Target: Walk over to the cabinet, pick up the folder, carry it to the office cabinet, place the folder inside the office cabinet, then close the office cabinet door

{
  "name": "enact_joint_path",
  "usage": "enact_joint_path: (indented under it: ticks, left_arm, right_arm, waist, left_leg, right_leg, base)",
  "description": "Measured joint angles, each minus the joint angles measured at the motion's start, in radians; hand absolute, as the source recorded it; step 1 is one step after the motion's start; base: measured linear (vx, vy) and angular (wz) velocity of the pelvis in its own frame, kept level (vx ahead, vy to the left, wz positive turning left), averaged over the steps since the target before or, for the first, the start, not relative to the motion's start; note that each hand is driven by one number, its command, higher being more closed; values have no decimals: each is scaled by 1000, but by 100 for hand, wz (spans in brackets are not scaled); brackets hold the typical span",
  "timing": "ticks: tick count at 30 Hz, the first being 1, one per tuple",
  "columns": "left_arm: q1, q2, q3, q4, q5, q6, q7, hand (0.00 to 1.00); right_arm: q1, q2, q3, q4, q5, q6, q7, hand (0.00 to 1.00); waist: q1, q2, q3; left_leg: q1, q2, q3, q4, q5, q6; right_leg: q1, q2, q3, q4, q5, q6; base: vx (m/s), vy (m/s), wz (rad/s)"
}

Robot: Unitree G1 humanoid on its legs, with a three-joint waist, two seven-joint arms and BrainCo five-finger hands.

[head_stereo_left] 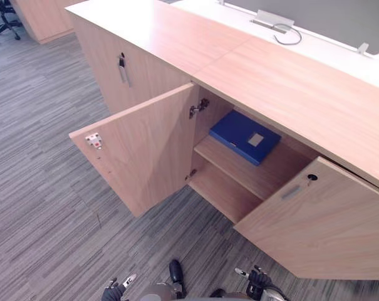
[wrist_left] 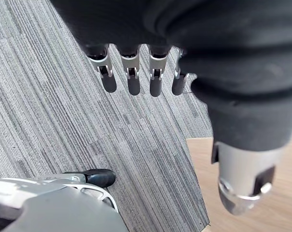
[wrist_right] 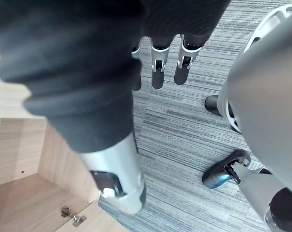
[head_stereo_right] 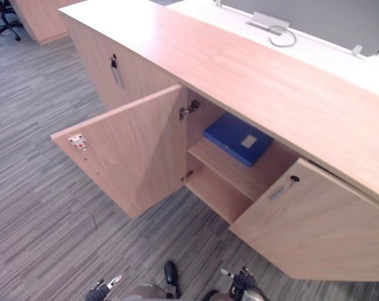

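Two hands hang low over the grey carpet (head_stereo_left: 45, 188), and neither one holds a thing. The left hand (wrist_left: 132, 72) has its fingers straight and a little apart, pointing down at the carpet. The right hand (wrist_right: 158, 72) looks the same, with loose, straight fingers. The blue folder (head_stereo_left: 244, 137) lies flat on the upper shelf (head_stereo_left: 258, 175) inside the office cabinet (head_stereo_left: 289, 88). The left door (head_stereo_left: 145, 150) is swung wide open. The right door (head_stereo_left: 327, 226) is closed.
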Motion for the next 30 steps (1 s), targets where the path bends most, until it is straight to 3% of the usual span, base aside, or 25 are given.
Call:
enact_joint_path:
  ticks: [5,8,12,15,22,26,30]
  left_arm:
    - [-6,-10,37,0,-26,-1,0,0]
    - [-16,-16,34,-50,-75,-4,5,0]
    - [3,-23,63,-240,-35,-2,-1,0]
    - [-5,-3,155,-350,-27,0,-26,0]
    - [-149,150,200,-358,-116,26,-44,0]
    - [-257,262,154,-310,19,46,-51,0]
    - [-351,325,129,-198,94,67,-59,0]
  right_arm:
    - [-3,14,-27,0,3,0,2,0]
    - [1,10,-28,-2,7,-1,6,0]
    - [-1,22,-27,-3,6,-1,9,0]
    - [7,22,-27,-3,4,6,28,0]
    - [30,-1,-34,14,4,28,43,0]
    - [30,-18,-36,48,2,40,55,0]
    - [28,-27,-35,66,4,42,61,0]
  waist:
    - [3,-6,-14]
    - [2,-6,-15]
    - [5,-1,-32]
    - [5,3,-63]
    - [-5,5,-101]
    - [-8,5,-102]
    - [-6,6,-100]
  left_leg:
    - [8,-24,-28,4,1,4]
    - [8,-34,-67,4,7,9]
    - [4,-24,-55,0,1,16]
    - [10,5,-6,-1,1,16]
    - [33,35,25,-3,6,10]
    - [62,44,30,-4,6,9]
    - [68,52,45,-4,3,3]
  right_leg:
    - [-8,-45,4,76,-17,24]
    - [-34,-57,128,132,-38,23]
    - [-21,-15,184,46,-37,23]
    - [-19,29,237,-7,-28,11]
    - [10,74,277,-71,-3,-4]
    - [49,94,282,-97,2,-1]
    - [54,102,302,-99,-5,-12]
  base:
    - [-45,81,15]
    - [-79,99,42]
    - [-113,33,-5]
    - [-71,-9,-46]
    - [-10,-32,-19]
    - [23,-53,-5]
    - [7,-32,-15]
